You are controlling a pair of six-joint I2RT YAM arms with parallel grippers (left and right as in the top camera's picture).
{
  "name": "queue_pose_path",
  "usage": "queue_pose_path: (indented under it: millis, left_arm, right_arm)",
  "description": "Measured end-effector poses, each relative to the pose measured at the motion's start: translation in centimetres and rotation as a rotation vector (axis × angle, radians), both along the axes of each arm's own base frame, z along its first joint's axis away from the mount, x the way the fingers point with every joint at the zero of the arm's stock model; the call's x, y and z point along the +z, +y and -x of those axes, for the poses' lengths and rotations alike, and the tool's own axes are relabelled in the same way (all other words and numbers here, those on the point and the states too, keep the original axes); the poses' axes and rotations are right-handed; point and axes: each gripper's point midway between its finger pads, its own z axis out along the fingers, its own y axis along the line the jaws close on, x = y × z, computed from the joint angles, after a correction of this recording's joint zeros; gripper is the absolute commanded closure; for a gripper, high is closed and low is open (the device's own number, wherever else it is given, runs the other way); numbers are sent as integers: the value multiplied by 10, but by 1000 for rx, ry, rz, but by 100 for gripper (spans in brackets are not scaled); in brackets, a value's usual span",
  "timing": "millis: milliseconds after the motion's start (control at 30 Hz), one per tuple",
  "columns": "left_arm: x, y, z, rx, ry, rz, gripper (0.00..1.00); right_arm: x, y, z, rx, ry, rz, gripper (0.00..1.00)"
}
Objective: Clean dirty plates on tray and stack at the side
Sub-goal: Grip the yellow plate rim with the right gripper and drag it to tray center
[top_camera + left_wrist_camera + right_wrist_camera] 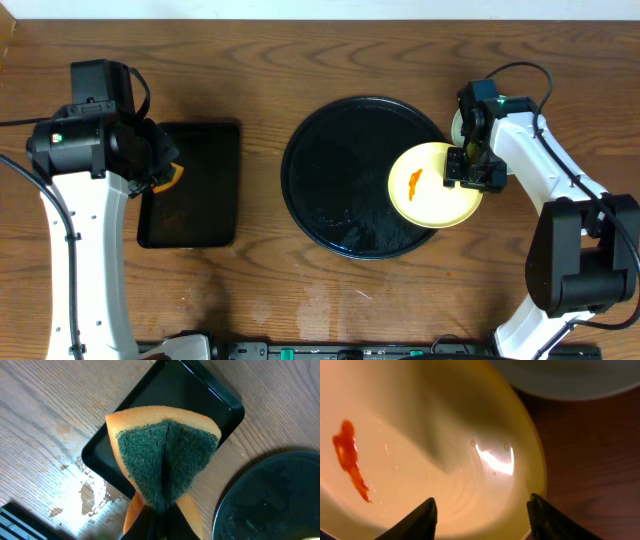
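A pale yellow plate (pixel 425 190) with an orange smear (pixel 415 181) lies on the right rim of the large round black tray (pixel 330 180), overhanging it. My right gripper (pixel 470 172) is over the plate's right edge. In the right wrist view its fingers (pixel 480 515) are spread wide above the yellow plate (pixel 420 460). A pale mint-blue plate (pixel 570 380) lies just beyond, mostly hidden under the right arm in the overhead view. My left gripper (pixel 165 178) is shut on a folded orange and green sponge (pixel 165 455).
A smaller rectangular black tray (pixel 195 200) sits at the left, under the sponge; it also shows in the left wrist view (pixel 200 395). Wet patches (pixel 90 495) mark the wood beside it. The round tray's edge (pixel 270 500) shows at the lower right there.
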Motion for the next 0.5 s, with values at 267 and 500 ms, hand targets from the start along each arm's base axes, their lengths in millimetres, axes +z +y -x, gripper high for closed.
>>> queue_pose_path:
  millis: [267,500]
  left_arm:
    - [0,0,0,-3,1,-1,92]
    - [-1,0,2,-14,9,-4,93]
  right_arm:
    - [39,-8,-5,-23,-31,42,24]
    - [48,-32,-1,-96,-48,75,25]
